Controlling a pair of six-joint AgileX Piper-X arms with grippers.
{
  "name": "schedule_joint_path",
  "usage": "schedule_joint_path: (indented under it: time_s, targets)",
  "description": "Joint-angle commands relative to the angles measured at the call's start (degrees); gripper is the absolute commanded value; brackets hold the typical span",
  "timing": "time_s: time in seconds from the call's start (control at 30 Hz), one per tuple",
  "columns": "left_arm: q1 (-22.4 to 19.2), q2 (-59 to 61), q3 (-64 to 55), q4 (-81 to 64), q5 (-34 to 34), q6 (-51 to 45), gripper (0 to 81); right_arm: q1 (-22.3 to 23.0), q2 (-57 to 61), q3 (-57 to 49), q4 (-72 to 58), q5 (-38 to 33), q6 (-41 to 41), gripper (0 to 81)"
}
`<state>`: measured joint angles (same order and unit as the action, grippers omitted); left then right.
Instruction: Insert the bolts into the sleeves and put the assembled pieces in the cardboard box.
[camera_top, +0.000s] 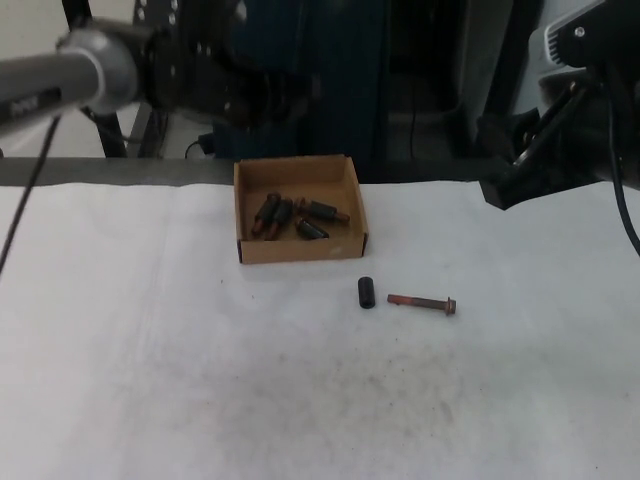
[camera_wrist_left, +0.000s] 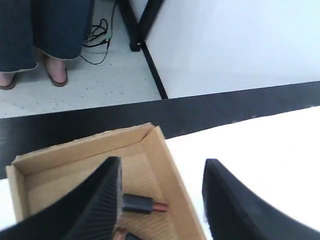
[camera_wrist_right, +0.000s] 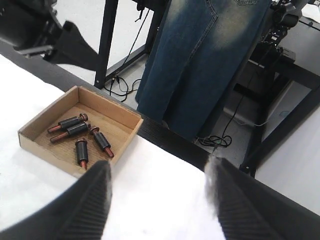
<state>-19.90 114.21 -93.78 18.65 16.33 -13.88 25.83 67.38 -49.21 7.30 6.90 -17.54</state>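
A loose sleeve (camera_top: 367, 292) and a bolt (camera_top: 421, 301) lie just apart on the white surface (camera_top: 300, 400), in front of the cardboard box (camera_top: 300, 247), where four assembled pieces (camera_top: 285, 213) are already stowed. The bolt rests on its side with its head pointing away from the sleeve and its plain end towards it.

The risk lies in the pickup. Both parts look round and free to roll, so a finger that lands off-centre could nudge one away rather than grip it. The bolt sits low on the cloth, and a shallow closing may skid over it. Once both parts are lifted, a slight tilt between them would likely jam the tip against the sleeve's mouth. The box looks light (a careless release could shove it or bounce a piece off its wall).

Both arms are raised at the far side of the surface, well apart from the loose pair. The left end effector (camera_wrist_left: 162, 200) hangs over the box with its jaws spread wide and nothing between them. The right end effector (camera_wrist_right: 157, 200) hovers above bare cloth with the box beyond it, and it too is wide open and empty-handed
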Motion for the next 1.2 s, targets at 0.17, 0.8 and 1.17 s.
schedule_joint_path:
  time_s: [0.17, 0.8, 1.17]
  targets:
    - [-6.20, -2.70, -0.30, 12.69, 0.56, -0.29, 47.7, -0.17, -4.67, -0.54, 2.62, 0.18, 0.68, 56.4]
    - [-11.69, 5.84, 1.57, 15.06, -4.47, 1.88, 47.7, -0.17, -15.90, 7.63, 9.93, 2.58, 0.40, 56.4]
    - [-13.98, 6.06, 2.81, 14.21, -7.83, 1.88, 47.7, -0.17, -15.90, 9.38, 9.91, 3.07, 0.40, 56.4]
